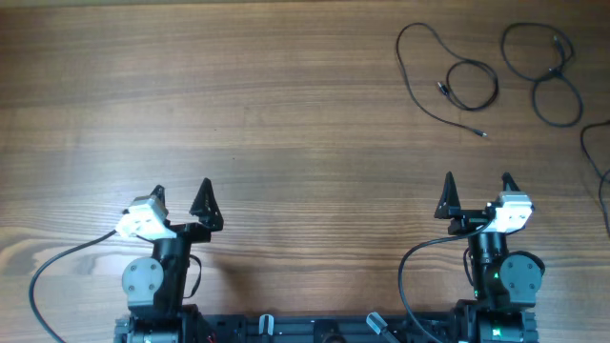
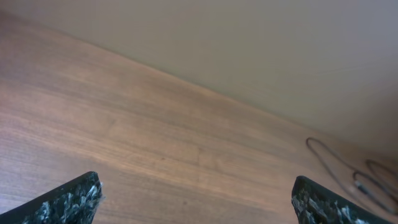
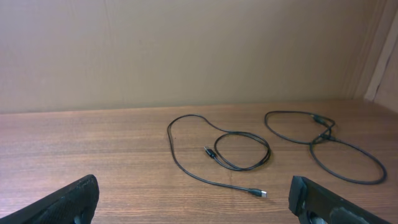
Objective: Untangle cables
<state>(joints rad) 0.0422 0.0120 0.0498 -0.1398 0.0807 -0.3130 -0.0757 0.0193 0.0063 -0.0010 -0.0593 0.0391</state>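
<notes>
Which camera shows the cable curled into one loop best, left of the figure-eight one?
Right wrist: the single-loop cable lies close and whole, both plug tips showing. Overhead shows it whole but small. Left wrist catches only blurred cable bits at its right edge.

Rightmost cable (image 1: 585, 143) cut off by overhead view's right edge.

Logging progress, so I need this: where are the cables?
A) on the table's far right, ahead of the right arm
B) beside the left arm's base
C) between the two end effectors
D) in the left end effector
A: the cables lie far right on the table, beyond the open right end effector, apart from it.
</notes>
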